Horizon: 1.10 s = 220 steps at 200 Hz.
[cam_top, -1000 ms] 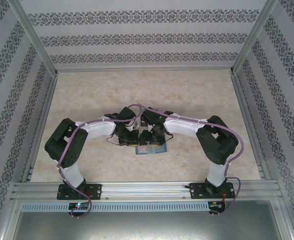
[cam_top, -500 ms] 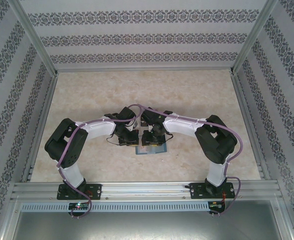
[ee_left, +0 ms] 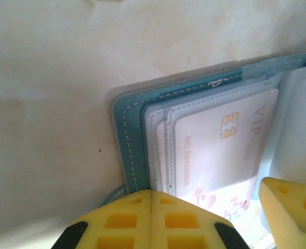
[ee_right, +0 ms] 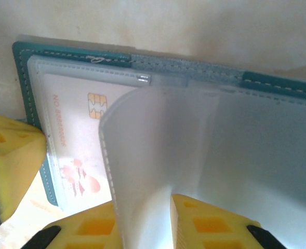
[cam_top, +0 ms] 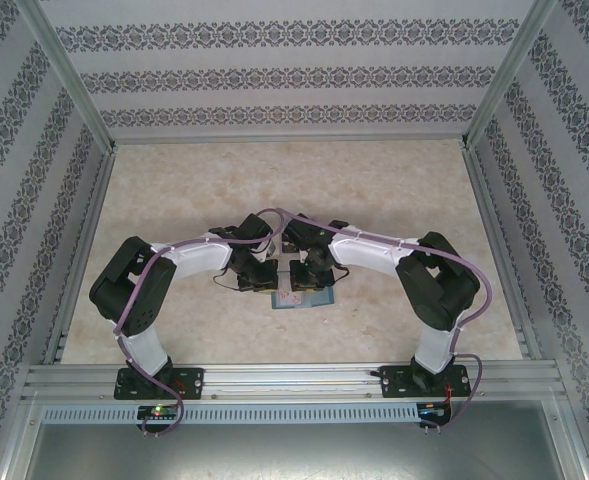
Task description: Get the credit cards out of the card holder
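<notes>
the card holder (cam_top: 302, 298) is lying open on the table (cam_top: 274, 190), near the middle, between both arms. the left gripper (ee_left: 151, 202), fingers together, is resting at its left edge. a pale credit card (ee_left: 220, 150) is sitting in a clear pocket (ee_right: 80, 78). the right gripper (ee_right: 142, 223) is straddling a raised sleeve leaf (ee_right: 158, 150); whether it is pinching the leaf cannot be told.

The card holder (ee_left: 127, 150) is showing a matt, fine-grained teal skin (leather or an imitation, impossible to tell) with pale stitching. Its clear plastic sleeves (ee_right: 158, 155) are looking smooth and faintly frosted, and the credit card (ee_left: 220, 150) beneath is gleaming, its chip metallic gold. The left gripper (ee_left: 151, 218) is showing matt yellow moulded-plastic fingers (ee_left: 121, 225). The table (ee_left: 49, 104) is looking smooth and marble-patterned.
</notes>
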Tool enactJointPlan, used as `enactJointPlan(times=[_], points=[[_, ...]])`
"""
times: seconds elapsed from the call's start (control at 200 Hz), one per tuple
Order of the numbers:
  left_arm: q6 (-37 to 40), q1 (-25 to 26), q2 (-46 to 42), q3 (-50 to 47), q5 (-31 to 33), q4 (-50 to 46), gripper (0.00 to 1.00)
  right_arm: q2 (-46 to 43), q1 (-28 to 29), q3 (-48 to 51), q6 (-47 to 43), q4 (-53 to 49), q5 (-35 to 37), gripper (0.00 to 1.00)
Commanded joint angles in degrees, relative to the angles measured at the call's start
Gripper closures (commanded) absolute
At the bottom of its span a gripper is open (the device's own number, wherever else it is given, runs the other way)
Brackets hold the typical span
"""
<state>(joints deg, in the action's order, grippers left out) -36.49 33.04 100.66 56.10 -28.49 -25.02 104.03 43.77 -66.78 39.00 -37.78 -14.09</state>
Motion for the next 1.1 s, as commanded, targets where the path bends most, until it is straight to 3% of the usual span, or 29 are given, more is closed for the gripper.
enactJointPlan(times=[0.0, 0.235, 0.47, 1.094], points=[[-0.2, 0.7, 0.7, -0.3, 0.7, -0.9, 1.00, -2.3, 0.2, -0.9, -0.4, -2.4, 1.5, 0.78], [0.1, 0.7, 0.8, 0.1, 0.7, -1.3, 1.00, -3.3, 0.2, -1.5, -0.7, -3.6, 1.8, 0.88], [0.3, 0.7, 1.0, 0.4, 0.8, -1.7, 1.00, -4.7, -0.1, -1.7, -1.3, -5.3, 2.8, 0.89], [0.5, 0.7, 1.2, 0.3, 0.9, -2.2, 1.00, -4.5, -1.6, 0.7, -3.4, -8.9, 8.4, 0.82]])
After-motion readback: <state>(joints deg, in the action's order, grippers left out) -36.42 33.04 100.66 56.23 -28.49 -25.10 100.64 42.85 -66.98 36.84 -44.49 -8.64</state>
